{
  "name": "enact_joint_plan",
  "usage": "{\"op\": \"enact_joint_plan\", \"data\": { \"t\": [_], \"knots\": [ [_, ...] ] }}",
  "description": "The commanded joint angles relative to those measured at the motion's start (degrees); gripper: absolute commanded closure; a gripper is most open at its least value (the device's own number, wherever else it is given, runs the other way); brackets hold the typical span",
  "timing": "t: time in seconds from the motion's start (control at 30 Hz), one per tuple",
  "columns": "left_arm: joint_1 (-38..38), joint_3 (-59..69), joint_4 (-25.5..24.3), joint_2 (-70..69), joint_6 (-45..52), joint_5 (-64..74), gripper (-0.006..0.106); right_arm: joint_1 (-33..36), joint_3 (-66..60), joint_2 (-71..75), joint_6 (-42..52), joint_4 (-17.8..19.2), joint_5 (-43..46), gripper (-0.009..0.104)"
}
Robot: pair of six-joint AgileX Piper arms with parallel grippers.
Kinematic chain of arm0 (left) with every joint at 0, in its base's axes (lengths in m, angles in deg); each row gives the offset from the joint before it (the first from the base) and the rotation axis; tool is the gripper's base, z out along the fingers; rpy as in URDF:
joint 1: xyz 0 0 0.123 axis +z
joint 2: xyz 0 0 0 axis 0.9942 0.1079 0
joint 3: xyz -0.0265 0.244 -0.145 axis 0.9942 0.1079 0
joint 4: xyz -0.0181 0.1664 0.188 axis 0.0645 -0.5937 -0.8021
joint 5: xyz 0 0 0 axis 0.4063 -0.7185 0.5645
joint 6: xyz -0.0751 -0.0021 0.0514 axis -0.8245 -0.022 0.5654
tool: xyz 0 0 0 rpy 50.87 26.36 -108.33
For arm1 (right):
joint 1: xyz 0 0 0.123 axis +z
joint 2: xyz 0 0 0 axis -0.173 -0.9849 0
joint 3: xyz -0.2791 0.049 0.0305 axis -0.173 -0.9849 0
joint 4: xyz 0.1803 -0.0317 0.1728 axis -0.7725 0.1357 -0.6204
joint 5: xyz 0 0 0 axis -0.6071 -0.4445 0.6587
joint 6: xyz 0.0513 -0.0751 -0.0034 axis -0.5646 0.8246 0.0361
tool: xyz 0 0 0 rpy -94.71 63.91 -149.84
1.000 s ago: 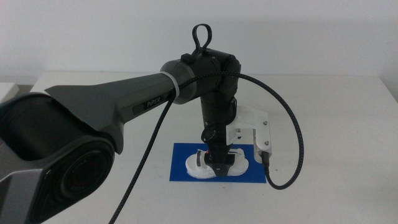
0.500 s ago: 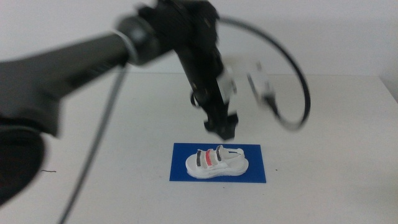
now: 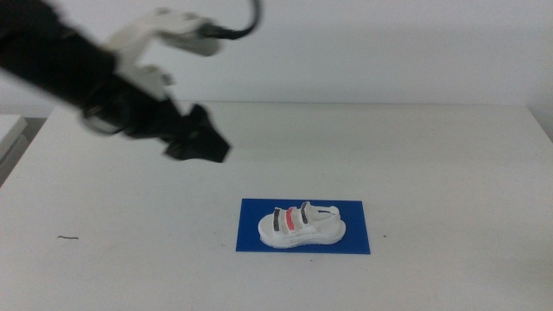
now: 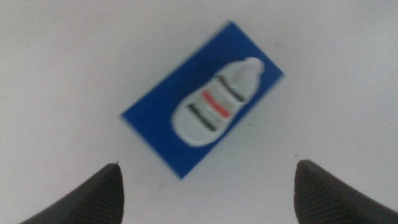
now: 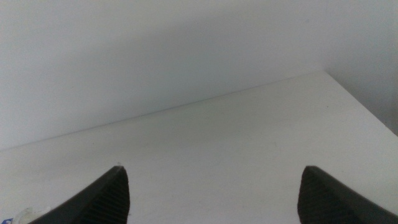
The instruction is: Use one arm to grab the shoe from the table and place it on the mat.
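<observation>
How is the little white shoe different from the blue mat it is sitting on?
The small white strapped sandal shoe is mostly white, with two black straps and one red; the flat dark blue rectangular mat is one plain colour. The shoe is chunky with a thick sole; the mat is thin and flat. The shoe is much smaller and fits inside the mat's edges. Both lie flat on the white table, with nothing touching them.

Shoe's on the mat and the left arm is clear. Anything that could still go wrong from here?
Little, as far as the views show.
1. The shoe fills most of the mat's depth, its sole close to the front edge; a small nudge could put it partly on the table.
2. The left pincer hangs open above the table, left of the mat; a low sweep back could catch the shoe.
The right pincer waits, open, facing bare table.
</observation>
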Motion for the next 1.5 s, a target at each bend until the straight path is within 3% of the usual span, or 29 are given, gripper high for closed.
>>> {"op": "enact_joint_plan", "data": {
  "t": [0.0, 0.23, 0.53, 0.67, 0.73, 0.87, 0.93, 1.0, 1.2, 1.47],
  "knots": [
    [3.1, 7.6, 2.9, -7.2, -0.8, -6.5, 0.007, 0.1, -0.1, 0.3, 0.2, 0.4, 0.5, 0.016],
    [5.1, 26.1, 5.1, -24.4, -0.8, -31.0, 0.007, 0.1, -0.1, 0.3, 0.2, 0.4, 0.5, 0.016],
    [5.3, 36.7, 5.1, -42.0, -0.8, -42.6, 0.007, 0.1, -0.1, 0.3, 0.2, 0.4, 0.5, 0.016],
    [5.0, 42.2, 7.7, -49.3, -1.0, -47.1, 0.007, 0.1, -0.1, 0.3, 0.2, 0.4, 0.5, 0.016],
    [4.5, 45.5, 1.1, -53.5, -5.6, -51.3, 0.007, 0.1, -0.1, 0.3, 0.2, 0.4, 0.5, 0.016],
    [3.8, 54.4, -28.1, -62.0, -39.9, -56.1, 0.007, 0.1, -0.1, 0.3, 0.2, 0.4, 0.5, 0.016],
    [3.8, 58.3, -37.9, -65.4, -52.4, -56.3, 0.007, 0.1, -0.1, 0.3, 0.2, 0.4, 0.5, 0.016],
    [3.8, 62.1, -43.6, -68.6, -58.4, -56.4, 0.007, 0.1, -0.1, 0.3, 0.2, 0.4, 0.5, 0.016],
    [5.3, 72.3, -44.4, -79.9, -59.7, -58.3, 0.007, 0.1, -0.1, 0.3, 0.2, 0.4, 0.5, 0.016],
    [5.4, 72.5, -44.4, -85.3, -59.1, -56.1, 0.007, 0.1, -0.1, 0.3, 0.2, 0.5, 0.5, 0.016]
  ]
}}
